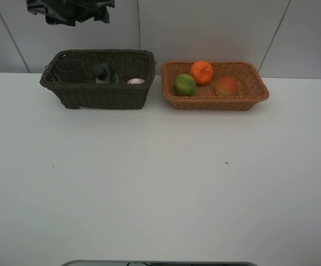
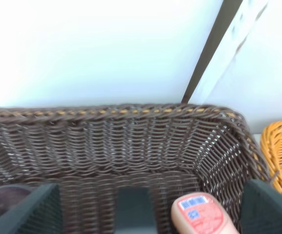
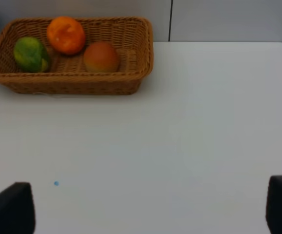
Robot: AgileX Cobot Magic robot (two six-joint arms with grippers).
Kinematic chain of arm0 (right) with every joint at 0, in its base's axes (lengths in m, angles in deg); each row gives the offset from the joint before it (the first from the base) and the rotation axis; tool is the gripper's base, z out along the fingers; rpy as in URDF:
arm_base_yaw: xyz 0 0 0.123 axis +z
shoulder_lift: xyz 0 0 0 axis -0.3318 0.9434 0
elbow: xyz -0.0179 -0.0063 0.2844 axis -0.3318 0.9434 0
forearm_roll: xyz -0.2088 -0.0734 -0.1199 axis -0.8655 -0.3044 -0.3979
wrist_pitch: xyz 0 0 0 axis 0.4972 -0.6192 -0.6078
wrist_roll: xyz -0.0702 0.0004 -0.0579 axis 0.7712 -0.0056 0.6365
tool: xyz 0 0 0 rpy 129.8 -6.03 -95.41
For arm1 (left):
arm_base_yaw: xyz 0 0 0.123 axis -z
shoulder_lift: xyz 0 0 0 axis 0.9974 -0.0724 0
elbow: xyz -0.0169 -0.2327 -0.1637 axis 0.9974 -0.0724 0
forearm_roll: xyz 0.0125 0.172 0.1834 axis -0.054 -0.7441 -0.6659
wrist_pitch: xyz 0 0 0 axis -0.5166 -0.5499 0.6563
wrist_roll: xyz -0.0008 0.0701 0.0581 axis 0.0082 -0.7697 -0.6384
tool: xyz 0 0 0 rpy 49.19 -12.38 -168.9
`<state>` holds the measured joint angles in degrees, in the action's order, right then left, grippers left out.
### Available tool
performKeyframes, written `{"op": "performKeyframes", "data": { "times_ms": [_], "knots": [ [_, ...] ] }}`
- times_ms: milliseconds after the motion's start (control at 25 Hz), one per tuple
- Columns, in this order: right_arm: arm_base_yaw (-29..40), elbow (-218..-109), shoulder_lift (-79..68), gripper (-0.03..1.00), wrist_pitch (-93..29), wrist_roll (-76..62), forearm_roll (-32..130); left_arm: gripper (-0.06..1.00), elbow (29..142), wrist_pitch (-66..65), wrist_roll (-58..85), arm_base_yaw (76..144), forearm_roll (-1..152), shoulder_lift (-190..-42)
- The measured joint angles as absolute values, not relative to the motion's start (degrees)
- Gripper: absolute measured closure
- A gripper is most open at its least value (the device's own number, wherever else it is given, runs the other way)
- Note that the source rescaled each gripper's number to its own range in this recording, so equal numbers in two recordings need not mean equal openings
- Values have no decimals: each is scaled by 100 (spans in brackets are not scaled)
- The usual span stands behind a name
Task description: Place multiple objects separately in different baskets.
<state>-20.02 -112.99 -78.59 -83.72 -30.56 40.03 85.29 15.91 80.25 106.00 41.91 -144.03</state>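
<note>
Two wicker baskets sit side by side at the far edge of the white worktop (image 1: pixel 160 183), close to the wall but not touching each other. The dark basket (image 1: pixel 102 94) is the deeper one; the tan basket (image 1: pixel 215 100) stands just beside it, on the side of the right arm.

In the tan basket lie three fruits. The orange (image 1: pixel 202 72) rests against the far wall of that basket. The green fruit (image 1: pixel 185 85) lies just beside the orange, toward the dark basket, and seems to touch it. The peach (image 1: pixel 227 87) lies on the other side of the orange, a little apart from it.

In the dark basket, the black bottle (image 1: pixel 100 72) stands near the middle. The pink bottle (image 1: pixel 136 81) lies at the end nearest the tan basket, only its pale end showing over the rim; the left wrist view shows its barcoded label facing up. The cup (image 1: pixel 69 71) is a dim, see-through shape at the end farthest from the tan basket, hard to make out.

The left gripper (image 2: pixel 150 207) hangs above the dark basket, its jaws apart and empty, with the black bottle standing below and between them. The right gripper (image 3: pixel 150 207) hovers over bare worktop well apart from the tan basket, its jaws wide apart and holding nothing.
</note>
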Motion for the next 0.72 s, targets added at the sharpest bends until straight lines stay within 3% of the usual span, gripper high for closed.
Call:
{"op": "performKeyframes", "data": {
  "times_ms": [720],
  "knots": [
    [-2002, -11299, -7859, -3, -8372, -3056, 4003, -5, 6418, 3690, 6951, 10673, 4554, -10004]
  ]
}}
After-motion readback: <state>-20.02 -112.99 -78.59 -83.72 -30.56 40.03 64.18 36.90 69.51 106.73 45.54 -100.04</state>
